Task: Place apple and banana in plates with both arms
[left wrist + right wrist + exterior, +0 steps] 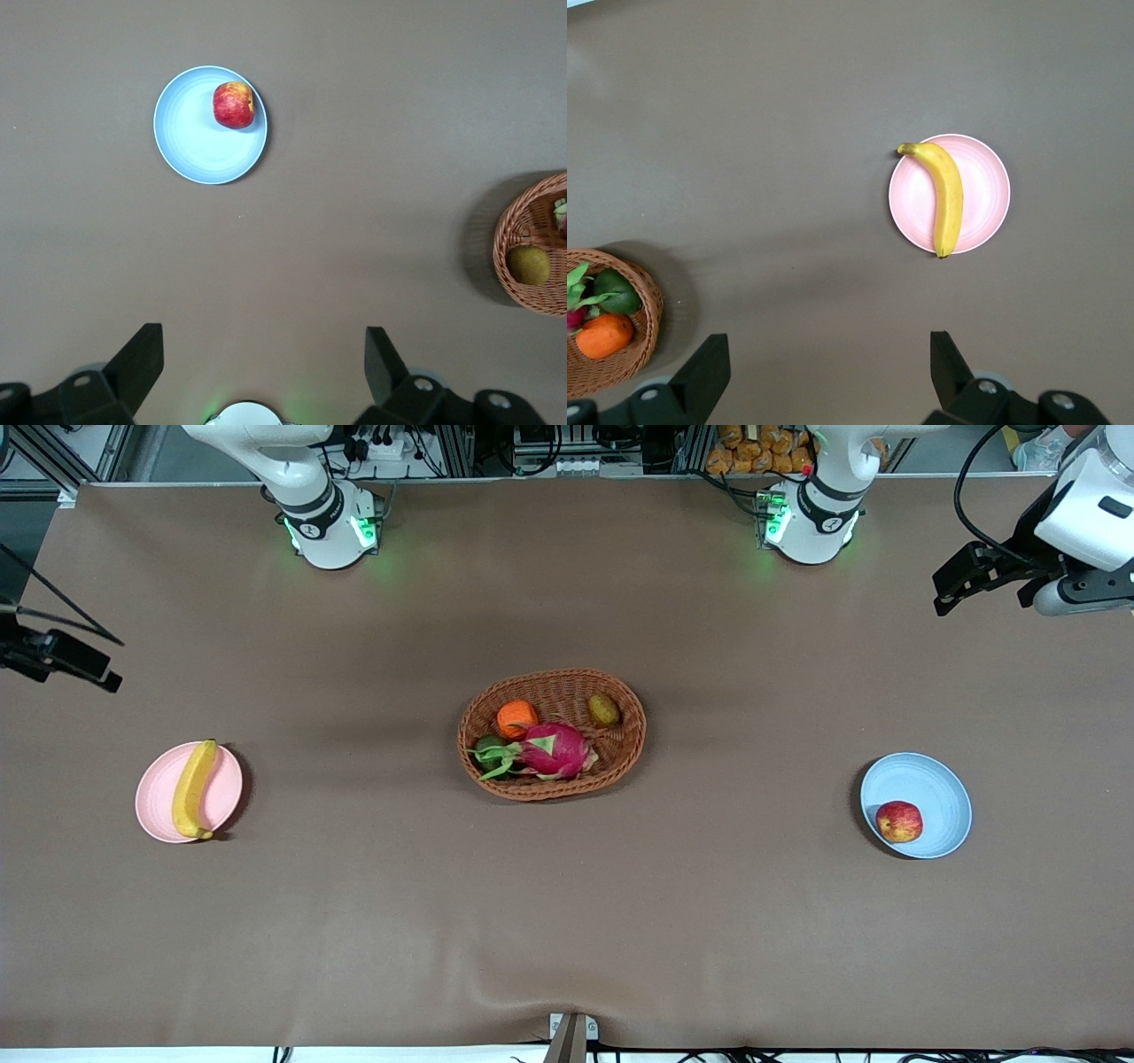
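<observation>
Brown cloth covers the tabletop (567, 921), and both fruits of the task already lie in plates. The banana (193, 788) rests across the pale pink plate (159, 802) toward the right arm's end of the tabletop, its dark tip poking just past the rim. The apple (898, 821) sits in the light blue plate (939, 788) toward the left arm's end, close to the rim on the side nearer the front camera.

Between the two plates stands an oval wicker basket (631, 748) that holds a magenta dragon fruit (554, 749), an orange fruit (516, 718), a green fruit (489, 747) and a small brownish fruit (603, 708).

The left gripper (264, 359) hangs in the air over bare cloth at the left arm's end of the tabletop. Its fingers (142, 359) are spread wide apart, hold nothing and touch nothing; the blue plate lies well apart from them.

The right gripper (831, 363) hangs over bare cloth at the right arm's end. Its fingers (709, 363) are likewise spread wide and empty, well apart from the pink plate and the banana.
</observation>
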Robot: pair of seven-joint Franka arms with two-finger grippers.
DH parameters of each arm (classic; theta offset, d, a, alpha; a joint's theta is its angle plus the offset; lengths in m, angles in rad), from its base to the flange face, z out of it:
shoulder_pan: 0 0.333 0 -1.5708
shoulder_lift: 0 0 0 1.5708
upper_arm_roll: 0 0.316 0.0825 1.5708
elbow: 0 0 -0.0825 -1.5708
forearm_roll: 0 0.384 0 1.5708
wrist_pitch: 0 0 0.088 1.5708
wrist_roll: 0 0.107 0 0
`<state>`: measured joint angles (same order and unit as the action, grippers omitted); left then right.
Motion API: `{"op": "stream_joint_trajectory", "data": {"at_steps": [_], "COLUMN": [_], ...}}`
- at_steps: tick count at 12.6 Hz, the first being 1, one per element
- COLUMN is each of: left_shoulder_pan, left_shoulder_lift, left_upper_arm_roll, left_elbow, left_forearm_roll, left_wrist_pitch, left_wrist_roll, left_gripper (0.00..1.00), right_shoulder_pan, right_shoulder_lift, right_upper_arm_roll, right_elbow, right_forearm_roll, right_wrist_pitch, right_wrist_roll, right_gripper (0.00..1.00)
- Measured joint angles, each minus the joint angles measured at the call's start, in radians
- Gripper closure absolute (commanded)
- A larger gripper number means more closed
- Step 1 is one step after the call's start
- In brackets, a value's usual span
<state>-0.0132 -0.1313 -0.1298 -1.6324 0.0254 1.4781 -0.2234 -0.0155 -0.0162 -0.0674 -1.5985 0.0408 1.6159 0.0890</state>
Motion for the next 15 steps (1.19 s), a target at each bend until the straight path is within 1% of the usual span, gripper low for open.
{"op": "stream_joint_trajectory", "data": {"at_steps": [2,5,10,15], "left_shoulder_pan": [0.001,0.001,0.001,0.001], "left_shoulder_lift": [0.0,-0.002,-0.005,-0.005], "left_upper_arm_roll": [0.0,0.0,0.0,-0.001], "left_elbow": [0.0,0.0,0.005,0.029], "left_forearm_roll": [0.0,0.0,0.0,-0.001], "left_wrist_pitch": [-0.003,-0.006,-0.009,-0.023], "left_wrist_roll": [0.0,0.0,0.001,0.001], "left_gripper": [0.0,0.0,0.0,0.0], "right_shoulder_pan": [0.002,0.002,0.002,0.003], "right_shoulder_lift": [-0.003,-0.005,-0.02,-0.025], "right_upper_arm_roll": [0.005,0.005,0.004,0.005], "right_elbow": [0.015,0.065,0.035,0.033], "right_forearm_roll": [-0.009,-0.021,-0.021,-0.021], "right_wrist_pitch": [-0.001,-0.054,-0.044,-0.037], "right_wrist_roll": [0.0,-0.03,-0.079,-0.114], "right_gripper": [0.0,0.0,0.0,0.0]}}
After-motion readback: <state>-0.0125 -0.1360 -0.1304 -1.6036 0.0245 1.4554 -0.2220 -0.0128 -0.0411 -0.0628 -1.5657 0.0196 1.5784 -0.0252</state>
